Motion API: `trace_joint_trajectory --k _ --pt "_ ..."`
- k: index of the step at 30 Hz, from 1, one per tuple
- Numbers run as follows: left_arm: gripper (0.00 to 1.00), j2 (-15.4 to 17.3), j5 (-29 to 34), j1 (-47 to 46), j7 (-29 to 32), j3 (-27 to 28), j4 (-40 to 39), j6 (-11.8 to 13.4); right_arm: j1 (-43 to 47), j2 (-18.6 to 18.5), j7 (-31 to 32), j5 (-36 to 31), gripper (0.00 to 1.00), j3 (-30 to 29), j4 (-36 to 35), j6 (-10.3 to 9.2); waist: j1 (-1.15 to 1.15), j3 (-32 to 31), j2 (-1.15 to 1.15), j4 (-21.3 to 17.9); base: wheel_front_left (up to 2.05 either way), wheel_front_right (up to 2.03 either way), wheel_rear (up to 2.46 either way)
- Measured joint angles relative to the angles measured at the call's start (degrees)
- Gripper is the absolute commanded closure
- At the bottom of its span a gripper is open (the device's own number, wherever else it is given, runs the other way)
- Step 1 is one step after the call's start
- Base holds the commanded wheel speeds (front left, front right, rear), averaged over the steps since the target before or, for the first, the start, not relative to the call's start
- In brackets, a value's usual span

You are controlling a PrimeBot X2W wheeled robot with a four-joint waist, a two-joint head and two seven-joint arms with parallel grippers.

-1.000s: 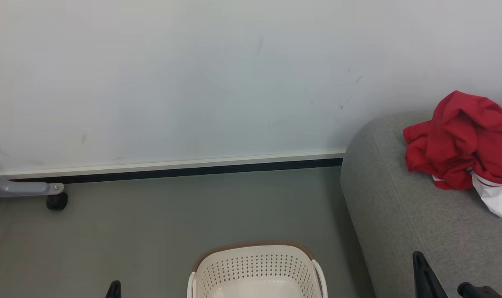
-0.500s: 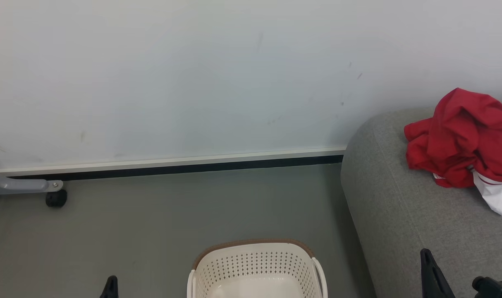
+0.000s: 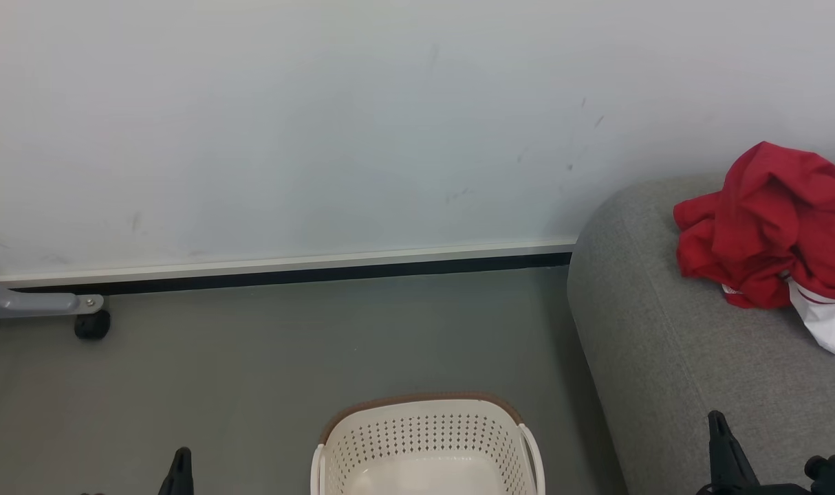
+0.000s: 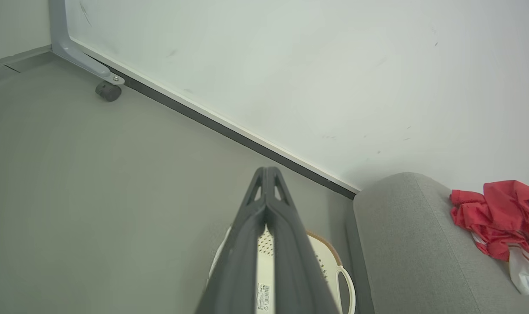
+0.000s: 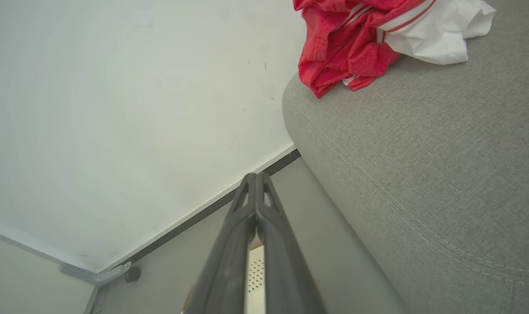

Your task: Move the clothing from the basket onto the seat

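So the clothing [image 3: 768,227] was sitting in a crumpled red heap, with a white bit poking out at its near right, on top of the seat [image 3: 665,357], over on the right close to the wall [image 3: 321,137]. The basket [image 3: 424,436] stood on the grey floor [image 3: 252,357] just left of the seat, with bare white plastic showing inside. Both sets of jaws were pressed fully shut, tips together, with nothing in them. The left jaws were low on the left over the floor, near the basket. The right jaws were low on the right over the seat's near part. All 2 were well apart from the clothing. A grey leg on a black caster [image 3: 91,324] was at the far left by the wall. The basket's barcode sticker [image 4: 262,296] peeked through behind the left fingers [image 4: 290,244].
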Motion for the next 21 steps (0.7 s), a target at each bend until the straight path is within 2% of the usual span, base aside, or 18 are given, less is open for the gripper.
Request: trace_joint_trajectory --k 21 --pt "1.0 -2.01 -12.26 -2.74 3.69 3.28 1.32 -2.53 -2.39 1.43 4.02 13.74 1.0 -3.99 1.98 2.65 0.0 0.9 0.0 -0.01 0.0 0.0 0.0"
